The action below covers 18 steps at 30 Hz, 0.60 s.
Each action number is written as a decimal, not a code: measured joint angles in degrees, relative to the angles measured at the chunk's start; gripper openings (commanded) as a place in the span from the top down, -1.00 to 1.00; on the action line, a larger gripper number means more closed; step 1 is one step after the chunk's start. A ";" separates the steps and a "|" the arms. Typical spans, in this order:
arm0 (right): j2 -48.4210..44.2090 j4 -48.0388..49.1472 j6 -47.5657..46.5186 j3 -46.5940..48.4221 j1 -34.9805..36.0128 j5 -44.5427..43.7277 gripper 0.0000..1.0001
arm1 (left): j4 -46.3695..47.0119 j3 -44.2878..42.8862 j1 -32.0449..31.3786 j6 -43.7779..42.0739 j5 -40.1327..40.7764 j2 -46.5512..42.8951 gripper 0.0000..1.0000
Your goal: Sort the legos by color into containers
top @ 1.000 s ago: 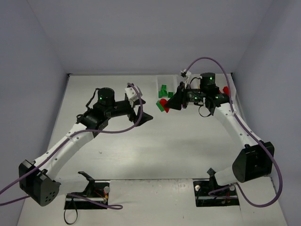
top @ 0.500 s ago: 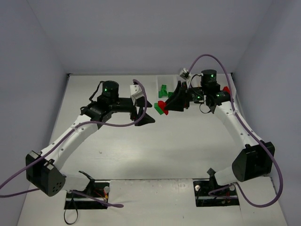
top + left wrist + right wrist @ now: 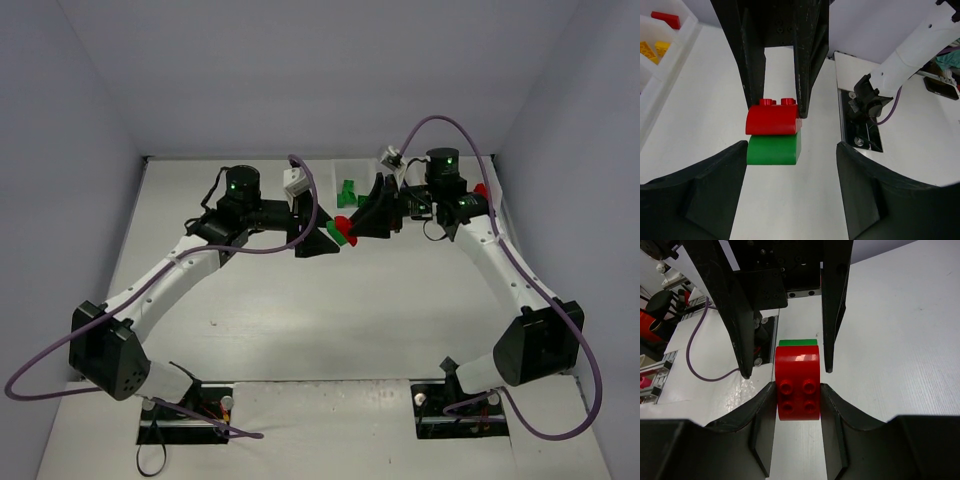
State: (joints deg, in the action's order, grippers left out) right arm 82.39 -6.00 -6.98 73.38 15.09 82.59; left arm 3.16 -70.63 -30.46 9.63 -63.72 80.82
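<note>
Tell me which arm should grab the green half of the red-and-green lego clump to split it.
Left. The left claw stands open astride the green brick, gaps on both sides. The right claw is shut on the red brick joined to it, so it can only hold.

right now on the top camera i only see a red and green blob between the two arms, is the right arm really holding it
Observer: Yes; the right wrist view shows the right jaws clamped on the sides of the red brick, studs toward that camera.
Operator: and the green part
Observer: The green brick is joined to the red brick's studless face and sticks out past the right jaws, ungripped.
Operator: has left got it yet
Observer: Not yet; the left wrist view shows the left jaws flanking the green brick with a gap on each side.
</note>
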 measured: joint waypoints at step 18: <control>0.00 0.00 -0.22 0.00 1.14 -0.44 1.00 | 5.20 0.00 0.00 7.15 -1.53 2.93 0.00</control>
State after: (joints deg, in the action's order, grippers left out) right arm 82.39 -6.00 -7.20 73.38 16.23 82.15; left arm 8.36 -70.63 -30.46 16.78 -65.25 83.74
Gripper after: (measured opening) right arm 0.326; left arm 0.500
